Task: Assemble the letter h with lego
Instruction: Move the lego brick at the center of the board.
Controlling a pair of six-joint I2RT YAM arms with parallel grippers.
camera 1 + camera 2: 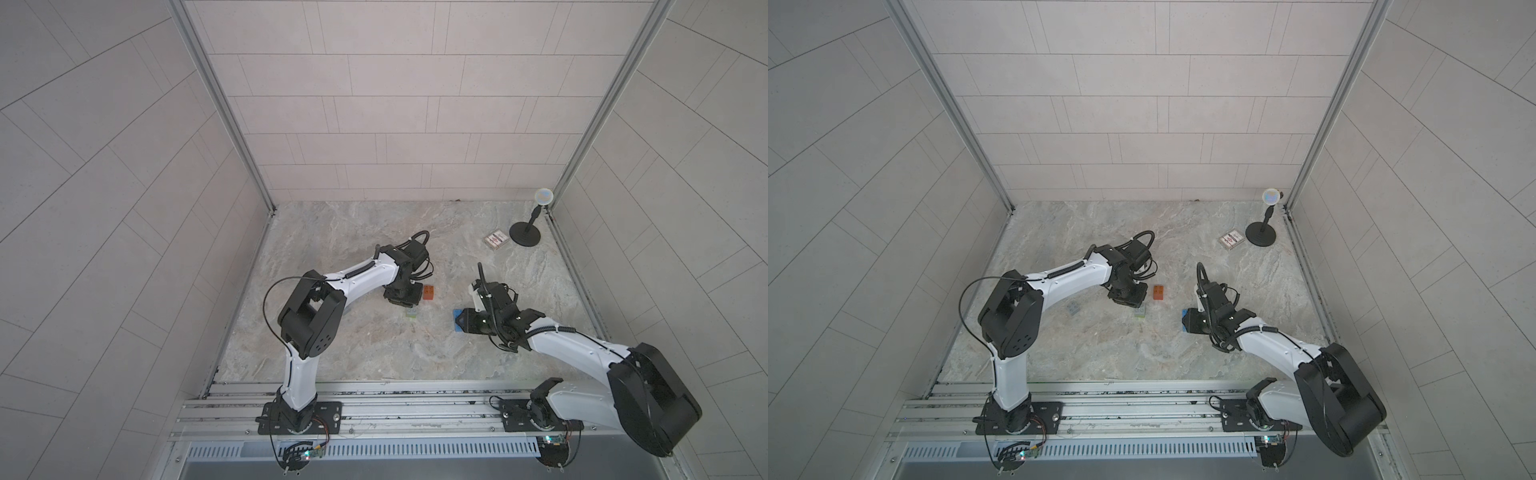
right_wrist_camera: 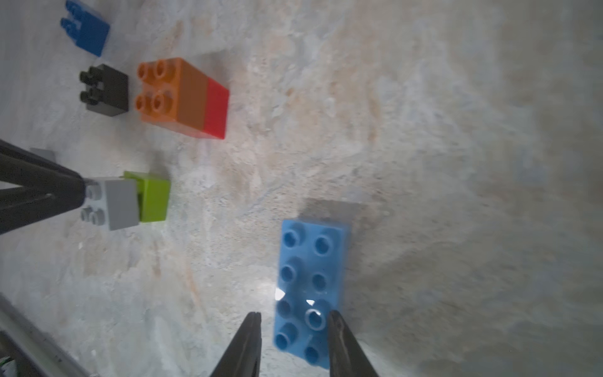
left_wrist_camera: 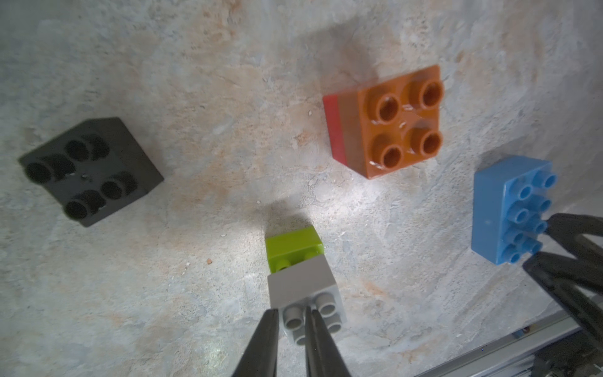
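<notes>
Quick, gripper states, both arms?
Left gripper: closed on the grey brick, pinching its studs.
Right gripper: open, straddling the light blue brick, not gripping.

Nothing here can be read. The flat box (image 1: pixel 496 240) at the far side of the bench (image 1: pixel 374 353) carries a red-and-white print in both top views, too small to make out as letters or figures. The pale disc (image 1: pixel 543 196) on its black stand shows only a faint blur, and the orange brick (image 3: pixel 404 120) has studs too soft in the wrist view to show any mark.
</notes>
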